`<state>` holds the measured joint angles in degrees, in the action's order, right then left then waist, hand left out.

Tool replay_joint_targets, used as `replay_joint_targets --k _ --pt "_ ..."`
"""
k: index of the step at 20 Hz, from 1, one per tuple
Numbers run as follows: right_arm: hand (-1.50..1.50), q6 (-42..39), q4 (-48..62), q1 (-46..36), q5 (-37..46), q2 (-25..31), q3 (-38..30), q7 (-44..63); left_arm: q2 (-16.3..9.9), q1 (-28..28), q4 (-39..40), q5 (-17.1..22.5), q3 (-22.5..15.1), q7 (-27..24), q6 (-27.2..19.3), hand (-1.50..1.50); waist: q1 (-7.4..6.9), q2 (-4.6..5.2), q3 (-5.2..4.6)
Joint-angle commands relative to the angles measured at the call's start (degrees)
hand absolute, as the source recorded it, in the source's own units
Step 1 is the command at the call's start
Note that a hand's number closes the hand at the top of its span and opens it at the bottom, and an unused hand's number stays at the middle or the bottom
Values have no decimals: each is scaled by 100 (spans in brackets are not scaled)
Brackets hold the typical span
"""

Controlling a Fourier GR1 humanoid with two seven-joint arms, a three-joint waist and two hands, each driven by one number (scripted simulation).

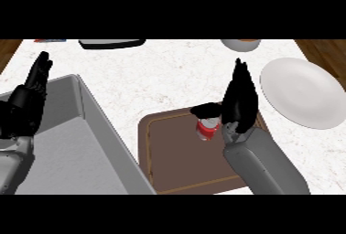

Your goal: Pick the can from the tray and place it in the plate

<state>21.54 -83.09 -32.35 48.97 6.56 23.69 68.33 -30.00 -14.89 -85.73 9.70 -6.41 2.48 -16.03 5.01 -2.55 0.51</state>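
Here's the brown rectangular tray with its thin lighter border line on the white speckled countertop, and in its upper right part sits the small red can with a silver top — the only thing showing in the tray. The can looks to be upright, its long axis vertical and the silver end facing up, though its right side is covered and its lower end is hard to read. The black right hand is right up against it: fingers straight and pointing away up the counter, thumb reaching left just above the can's top, nothing curled around the can, so the hand reads as released. Its grey forearm hides the tray's right edge. To the right, well apart from the can, lies the round white plate, bare. On the left, the grey sink basin is cut off by the edge, and the black left hand rests over its rim, fingers up and relaxed, holding nothing. Along the top edge — a dark flat object and a pale bowl, both cut off and hard to make out.
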Motion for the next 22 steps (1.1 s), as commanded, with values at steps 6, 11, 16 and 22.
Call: replay_joint_targets --k 6,11,16,22 --pt "-150 -1442 -686 -146 418 -509 -220 1688 381 298 231 129 -342 315 174 0 -106 128 -83" --pt "-150 -1889 -656 319 350 -637 -359 1691 462 306 244 60 -394 251 172 0 -152 180 -75" --pt "-150 -2109 -940 457 243 -651 -561 1690 406 128 363 31 -304 214 259 0 -234 210 -72" --pt "-150 -2270 -1039 779 218 -653 -557 1689 656 88 358 -47 -466 217 215 0 -288 232 -71"
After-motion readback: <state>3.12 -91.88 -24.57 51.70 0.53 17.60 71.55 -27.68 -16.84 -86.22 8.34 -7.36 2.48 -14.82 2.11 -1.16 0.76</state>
